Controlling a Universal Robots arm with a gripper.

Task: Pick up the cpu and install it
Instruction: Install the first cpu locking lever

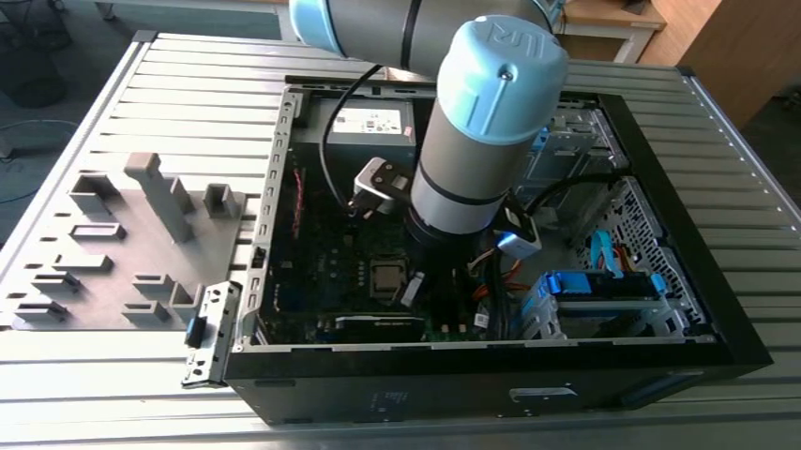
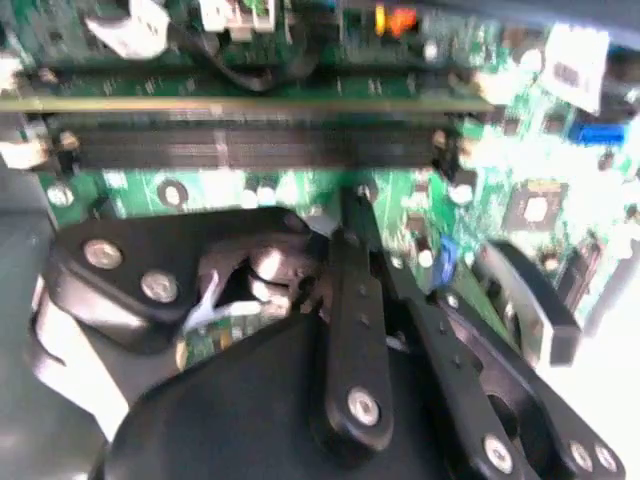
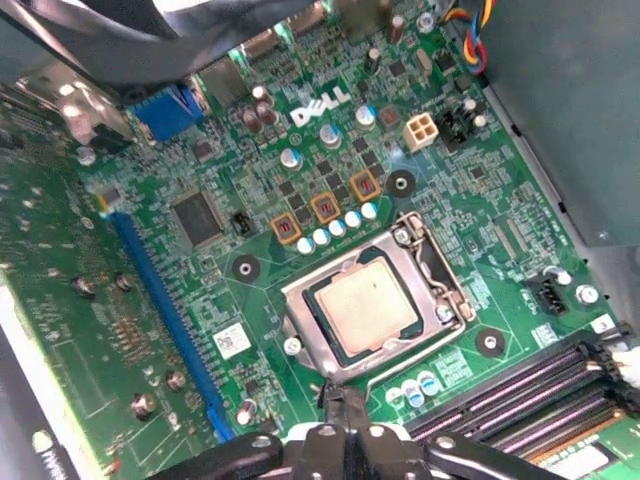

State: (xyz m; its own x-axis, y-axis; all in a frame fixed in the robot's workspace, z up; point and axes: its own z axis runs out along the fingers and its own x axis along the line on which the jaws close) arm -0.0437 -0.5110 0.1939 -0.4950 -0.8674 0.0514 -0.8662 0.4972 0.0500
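Sitting socketed, cpu [image 3: 367, 307] beside pincer [image 3: 341, 400]

The arm [image 1: 482, 141] reaches steeply down, its wrist low; the hand [image 3: 345, 405] points downward with black fingers [image 2: 355, 300] drawn together, gripping nothing.

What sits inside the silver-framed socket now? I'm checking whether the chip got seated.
The cpu lies flat inside the socket, silvery top showing. Its underside and the contacts beneath are covered.
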